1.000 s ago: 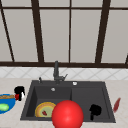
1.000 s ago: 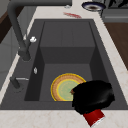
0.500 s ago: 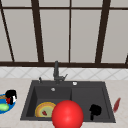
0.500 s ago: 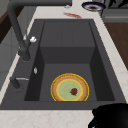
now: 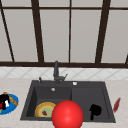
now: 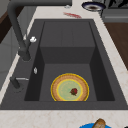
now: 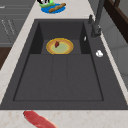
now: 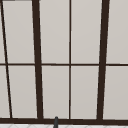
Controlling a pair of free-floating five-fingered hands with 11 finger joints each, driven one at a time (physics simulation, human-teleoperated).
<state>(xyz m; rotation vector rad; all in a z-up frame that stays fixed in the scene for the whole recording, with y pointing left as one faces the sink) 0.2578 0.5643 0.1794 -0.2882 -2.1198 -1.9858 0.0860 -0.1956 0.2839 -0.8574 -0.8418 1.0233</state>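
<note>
My left hand [image 5: 4, 100] is at the far left, low over a blue plate [image 5: 12, 108] on the counter, curled on a small red thing with a white patch beside it. In the right side view the same hand [image 7: 43, 1] sits at the top edge by the blue plate [image 7: 51, 10], which holds a bread stick [image 7: 57, 7] and something green [image 7: 48, 4]. My right hand [image 5: 95, 110] hangs over the sink's right part, holding nothing.
A yellow plate [image 6: 70, 87] with a small red bit [image 6: 74, 91] lies in the black sink's [image 6: 100, 75] left basin. A big red ball [image 5: 67, 115] shows in front of the sink in the front view. A red strip [image 5: 116, 104] lies on the right counter. The faucet [image 5: 56, 72] rises behind.
My left hand moved left from over the sink's left edge to the blue plate, carrying the red thing. It left the left side view. The right hand stayed still.
</note>
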